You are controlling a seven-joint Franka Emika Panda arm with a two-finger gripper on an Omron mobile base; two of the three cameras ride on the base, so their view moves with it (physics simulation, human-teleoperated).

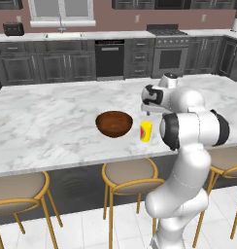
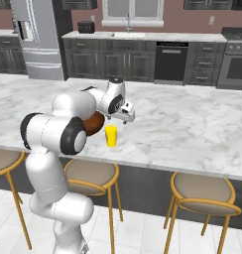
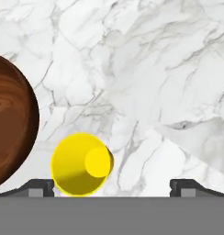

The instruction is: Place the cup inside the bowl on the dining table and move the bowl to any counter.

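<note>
A simulated kitchen with dark grey cabinets, a mauve backsplash and a stainless range along the far wall frames the scene; in front stands the large marble-topped island, the dining table (image 1: pixel 52 121), which serves here as the counter carrying the task's things, with gold-legged stools (image 1: pixel 130 175) tucked along its near edge.

The wooden bowl (image 1: pixel 114 123) sits upright on the marble near the front edge. The yellow cup (image 1: pixel 146 131) stands upright just beside it, apart from its rim, on the side nearer the arm.

The end effector (image 3: pixel 112 186) hangs above the counter, pointing down, its two fingertips spread as wide apart as they go and holding nothing. In the hand view the cup is seen from above, low and off to the left, close to one fingertip (image 3: pixel 38 186) rather than centred between the pair; the bowl's curved edge lies further out on that same side.

So the coming move seems to turn on a sideways shift toward the cup, bringing the open fingers to straddle it before descending. The cup's axis is vertical, so a straight top-down grasp looks suitable.
</note>
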